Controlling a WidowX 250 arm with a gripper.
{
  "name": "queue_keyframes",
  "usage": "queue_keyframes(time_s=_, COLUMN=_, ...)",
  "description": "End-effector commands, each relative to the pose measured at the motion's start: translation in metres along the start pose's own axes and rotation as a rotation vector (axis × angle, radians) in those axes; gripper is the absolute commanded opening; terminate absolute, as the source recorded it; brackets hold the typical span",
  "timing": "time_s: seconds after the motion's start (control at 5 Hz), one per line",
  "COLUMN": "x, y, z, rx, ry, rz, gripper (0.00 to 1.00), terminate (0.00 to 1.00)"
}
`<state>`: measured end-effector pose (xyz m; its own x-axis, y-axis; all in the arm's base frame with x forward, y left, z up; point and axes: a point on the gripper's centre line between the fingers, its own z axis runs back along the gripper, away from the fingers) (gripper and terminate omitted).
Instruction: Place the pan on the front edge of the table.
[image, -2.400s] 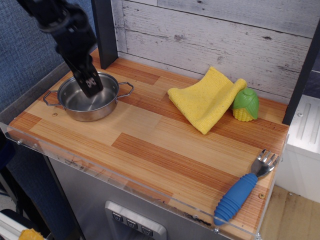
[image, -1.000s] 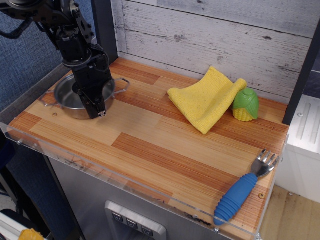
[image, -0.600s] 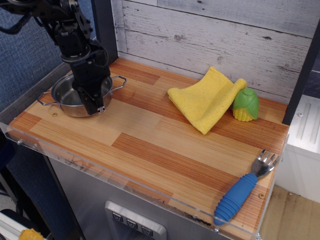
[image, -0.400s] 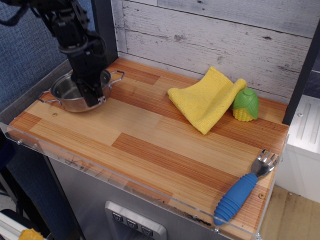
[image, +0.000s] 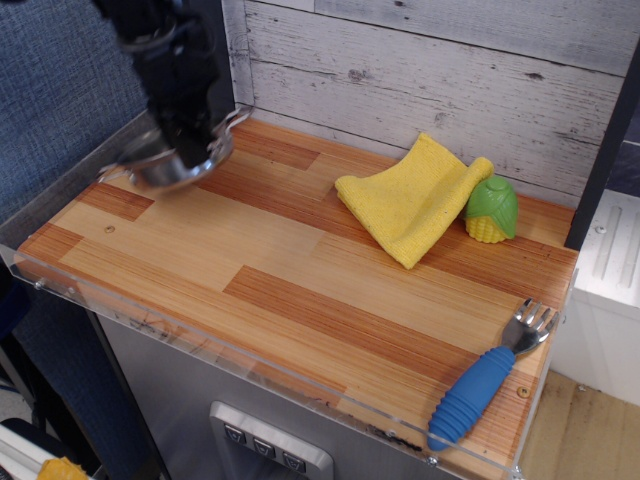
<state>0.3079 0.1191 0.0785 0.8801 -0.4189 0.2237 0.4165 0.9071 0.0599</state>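
The pan (image: 160, 172), a small shiny steel pot with wire loop handles, hangs tilted and motion-blurred above the back left of the table (image: 300, 290). My black gripper (image: 190, 152) comes down from the top left and is shut on the pan's right rim, holding it clear of the wood. Most of the pan's inside is hidden behind the gripper. The table's front edge with its clear acrylic rim (image: 200, 350) lies well below and in front of the pan.
A yellow cloth (image: 410, 197) and a green-and-yellow toy corn (image: 490, 210) lie at the back right. A blue-handled fork (image: 490, 375) lies at the front right corner. A dark post (image: 210, 60) stands just behind the gripper.
The gripper closed on the pan's rim and has lifted it off the wood, up and slightly back. The pan now hangs tilted in the air.
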Motion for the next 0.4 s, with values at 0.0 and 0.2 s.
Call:
queue_keyframes(time_s=0.0, x=0.031, y=-0.021, z=0.056, rx=0.027, ry=-0.125, rz=-0.053, gripper=0.00, terminate=0.00)
queue_keyframes(time_s=0.2, x=0.031, y=-0.043, z=0.071, rx=0.006, ry=-0.155, rz=-0.102, gripper=0.00, terminate=0.00)
